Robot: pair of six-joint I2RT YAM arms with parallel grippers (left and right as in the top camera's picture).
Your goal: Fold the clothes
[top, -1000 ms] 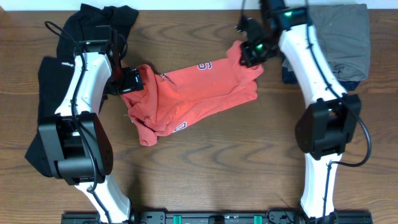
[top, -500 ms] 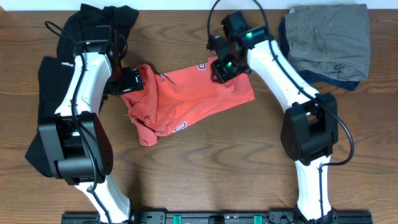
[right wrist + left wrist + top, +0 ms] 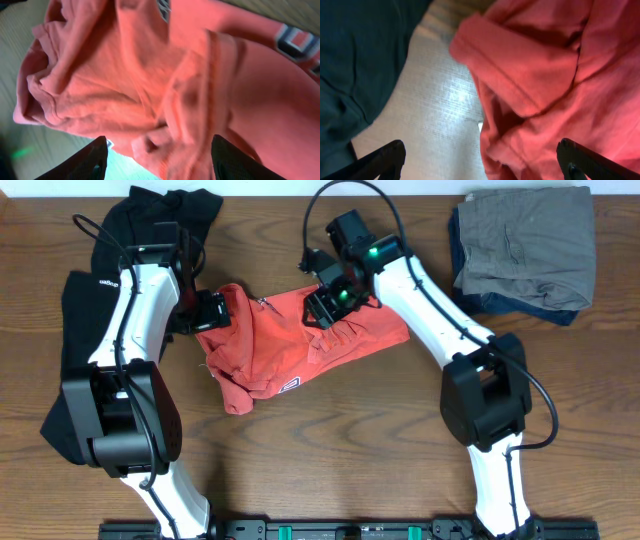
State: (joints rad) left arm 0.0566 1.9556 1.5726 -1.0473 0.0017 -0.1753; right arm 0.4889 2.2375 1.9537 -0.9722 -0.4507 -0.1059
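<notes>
The coral-red T-shirt lies crumpled left of the table's middle, its right part folded over toward the centre, a bit of white-and-black print showing at its lower edge. My right gripper hovers over the shirt's top fold, jaws open, with bunched red cloth just below the fingers. My left gripper stands open at the shirt's left edge; a hem of the shirt and bare table lie between its fingers. The black garment lies along the left side.
A folded stack of grey-olive cloth on a dark blue piece sits at the back right. More of the black garment bunches at the back left, behind the left arm. Wooden table stretches in front.
My right arm has swept leftward, carrying the shirt's right side over its middle, and its jaws have opened, letting the cloth go. The left arm has not moved.
</notes>
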